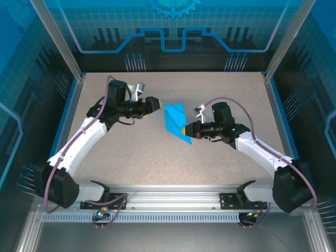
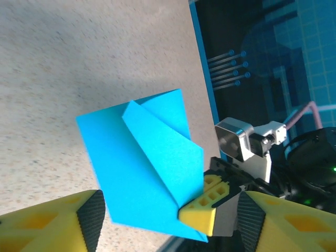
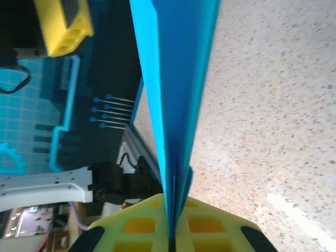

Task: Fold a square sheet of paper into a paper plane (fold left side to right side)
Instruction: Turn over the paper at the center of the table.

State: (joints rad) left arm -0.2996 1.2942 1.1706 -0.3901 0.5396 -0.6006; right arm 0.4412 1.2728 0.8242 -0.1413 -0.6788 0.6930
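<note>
The square sheet of paper (image 1: 175, 119) is teal-blue and folded into layered, pointed flaps, a half-made paper plane. It is held on edge over the middle of the table. My right gripper (image 1: 185, 128) is shut on its lower near corner, and in the right wrist view the paper (image 3: 173, 94) rises edge-on from between that gripper's (image 3: 172, 239) yellow pads. My left gripper (image 1: 158, 104) is at the sheet's upper left corner. In the left wrist view it (image 2: 170, 226) stands open, and the paper (image 2: 142, 163) lies just beyond its fingers without touching them.
The speckled beige table (image 1: 131, 152) has a blue rim (image 1: 274, 110) and metal frame posts (image 1: 58, 39) at its sides. A slotted aluminium rail (image 1: 168, 202) runs along the near edge between the arm bases. Both arms reach in toward the centre.
</note>
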